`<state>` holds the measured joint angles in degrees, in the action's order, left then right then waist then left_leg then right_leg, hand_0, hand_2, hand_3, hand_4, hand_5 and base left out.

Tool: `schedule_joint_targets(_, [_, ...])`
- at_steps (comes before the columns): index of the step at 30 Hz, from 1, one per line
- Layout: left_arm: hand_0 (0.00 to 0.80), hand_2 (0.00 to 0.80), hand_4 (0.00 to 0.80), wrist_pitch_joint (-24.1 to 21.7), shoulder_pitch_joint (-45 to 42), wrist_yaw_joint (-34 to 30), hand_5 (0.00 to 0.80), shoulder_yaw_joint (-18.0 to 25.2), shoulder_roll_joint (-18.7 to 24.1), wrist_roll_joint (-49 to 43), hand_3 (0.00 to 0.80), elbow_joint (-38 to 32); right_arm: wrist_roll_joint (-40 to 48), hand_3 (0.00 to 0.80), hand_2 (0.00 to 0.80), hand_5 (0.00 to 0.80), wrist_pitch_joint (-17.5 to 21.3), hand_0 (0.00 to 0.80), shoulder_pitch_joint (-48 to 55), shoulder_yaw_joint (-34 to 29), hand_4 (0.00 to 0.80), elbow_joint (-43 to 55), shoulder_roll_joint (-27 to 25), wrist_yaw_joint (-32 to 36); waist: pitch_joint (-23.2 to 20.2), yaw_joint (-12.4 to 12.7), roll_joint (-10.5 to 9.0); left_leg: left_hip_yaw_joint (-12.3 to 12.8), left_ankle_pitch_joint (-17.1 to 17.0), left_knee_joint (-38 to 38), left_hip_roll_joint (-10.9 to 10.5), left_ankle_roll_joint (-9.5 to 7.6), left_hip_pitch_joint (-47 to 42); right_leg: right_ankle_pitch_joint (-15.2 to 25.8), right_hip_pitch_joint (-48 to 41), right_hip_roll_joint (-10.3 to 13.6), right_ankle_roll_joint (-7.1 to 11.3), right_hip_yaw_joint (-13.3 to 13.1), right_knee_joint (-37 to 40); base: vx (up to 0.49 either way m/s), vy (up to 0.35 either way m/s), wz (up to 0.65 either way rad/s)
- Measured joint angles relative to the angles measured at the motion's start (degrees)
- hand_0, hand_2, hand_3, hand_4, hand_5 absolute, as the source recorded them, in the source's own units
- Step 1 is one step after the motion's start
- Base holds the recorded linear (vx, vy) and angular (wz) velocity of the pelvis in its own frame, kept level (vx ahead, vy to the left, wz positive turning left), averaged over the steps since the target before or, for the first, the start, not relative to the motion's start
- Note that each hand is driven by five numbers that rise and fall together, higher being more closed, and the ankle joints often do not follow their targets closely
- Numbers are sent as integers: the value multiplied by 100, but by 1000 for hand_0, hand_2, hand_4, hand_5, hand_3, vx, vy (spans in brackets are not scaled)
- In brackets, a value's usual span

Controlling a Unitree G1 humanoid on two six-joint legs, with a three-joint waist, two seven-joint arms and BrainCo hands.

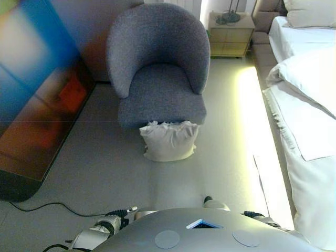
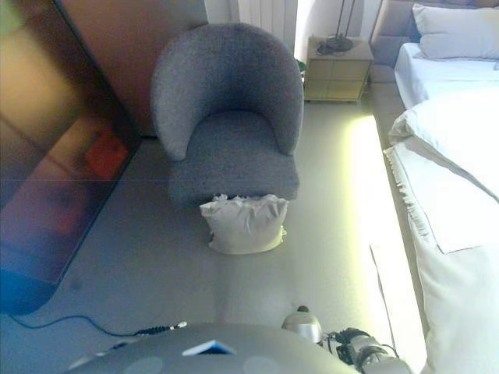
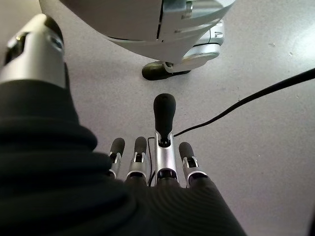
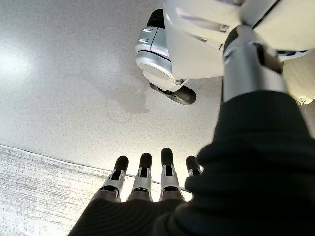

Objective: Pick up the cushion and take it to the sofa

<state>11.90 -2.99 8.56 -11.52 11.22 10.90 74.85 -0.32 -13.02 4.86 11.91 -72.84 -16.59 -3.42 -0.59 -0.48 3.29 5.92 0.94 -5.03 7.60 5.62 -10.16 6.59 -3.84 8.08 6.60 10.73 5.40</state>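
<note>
Cushion, cream-white, soft square fabric (image 1: pixel 169 140): stood on its lower edge on the pale floor (image 1: pixel 105 173), leaning against the front of the grey upholstered tub armchair (image 1: pixel 157 68). Long axis ran left to right; broad face pointed towards me. Status: nothing done; approach, pickup and carry all remained. Left hand (image 3: pixel 162 147) and right hand (image 4: pixel 147 172) hung low, fingers relaxed, empty.

A white bed (image 1: pixel 307 105), a nightstand (image 1: pixel 230 35), perhaps a screen (image 1: pixel 37 89).
</note>
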Motion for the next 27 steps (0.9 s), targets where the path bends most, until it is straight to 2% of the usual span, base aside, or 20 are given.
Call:
schedule_joint_targets(10, [0,0,0,18,-34,-159,0,56,-2,1,0,4,-5,0,0,0,32,0,-13,-1,0,-3,-28,0,46,4,43,-69,1,-18,2,0,0,-22,-51,8,18,87,-5,-14,-5,4])
schedule_joint_targets(20, [0,0,0,-3,-12,-233,0,58,0,-12,0,9,0,0,0,0,45,0,-44,1,0,-2,-23,18,124,0,41,-134,19,99,51,-32,70,-73,-89,-38,13,68,-40,3,-102,5])
schedule_joint_targets(22, [0,0,0,-87,98,-221,0,151,6,-12,0,56,0,0,0,0,43,0,-177,5,0,-7,-5,61,318,4,-19,-139,200,596,75,-312,300,-186,6,-46,-34,34,-266,-49,-175,7])
schedule_joint_targets(24, [0,0,0,-231,290,-230,0,353,91,-9,0,172,56,0,0,0,27,0,-493,5,0,-97,56,83,630,15,-164,-124,153,1573,119,-213,795,-830,563,-61,-219,-91,-1512,-37,-165,14])
schedule_joint_targets(25, [0,0,0,-312,352,-235,0,461,203,4,0,185,106,0,0,0,22,0,-681,5,0,-148,103,91,797,25,-368,-138,94,2067,91,-116,1029,-1237,887,-42,-367,-150,-2192,31,-101,18])
schedule_joint_targets(26, [0,0,0,-382,386,-236,0,565,294,10,0,182,120,0,0,0,20,0,-780,4,0,-177,118,99,912,30,-532,-166,-14,2487,76,38,1200,-1468,985,9,-497,-275,-2517,85,-57,0])
schedule_joint_targets(27, [0,0,0,-410,416,-237,0,604,334,19,0,181,125,0,0,0,23,0,-801,4,0,-186,97,96,966,159,-696,-187,-365,2893,74,60,1381,-1464,944,11,-596,-403,-2495,152,-18,-19])
